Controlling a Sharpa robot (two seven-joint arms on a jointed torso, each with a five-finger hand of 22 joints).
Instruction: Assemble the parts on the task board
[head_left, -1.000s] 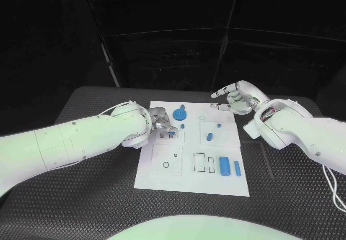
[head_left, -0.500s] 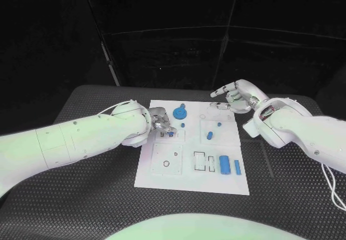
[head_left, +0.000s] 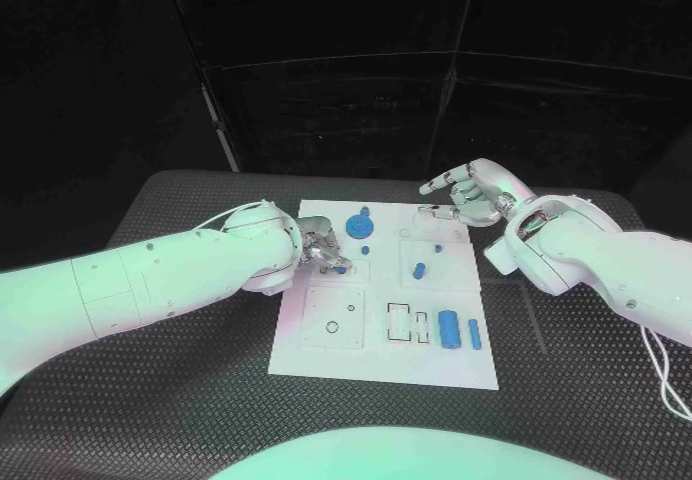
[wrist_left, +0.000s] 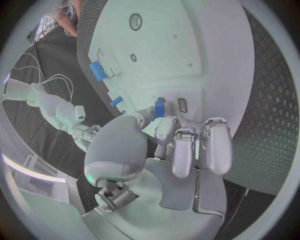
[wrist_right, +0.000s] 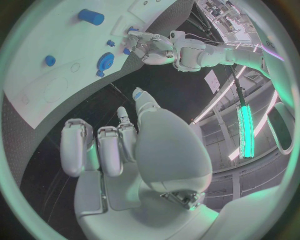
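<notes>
Where the left fingers meet: thumb and one fingertip (wrist_left: 164, 127) pinch a small blue part (wrist_left: 159, 107); the other fingers are curled alongside
Held part position: low over the task board (head_left: 433, 365), by two small rectangular slots on its left half (cannot tell if it touches the board)
Left hand (head_left: 325, 245): reaches over the board's left edge, near the far end
Right fingers: one finger (head_left: 437, 184) points out towards the board, the rest are curled into the palm
Right hold: a blue spot sits at the thumb tip (wrist_right: 137, 93) (cannot tell whether it is a pinched part)
Right hand (head_left: 469, 195): raised at the board's far right corner, well apart from the left hand
Blue gear (head_left: 359, 228): on the board's far left area, just beside the left hand
Small peg (head_left: 366, 252): near the gear, on its near side
Short blue piece (head_left: 420, 270): mid-board, right half, with a smaller blue piece near it
Blue cylinder (head_left: 449, 330): lies on the near right part of the board
Thin blue bar (head_left: 475, 336): just beside the cylinder, on its right (parallel to it)
Board cut-outs: a round hole (head_left: 333, 328) in the near left panel, rectangular slots (head_left: 398, 324) left of the cylinder
Board placement: flat in the middle of the black table (head_left: 173, 400)
</notes>
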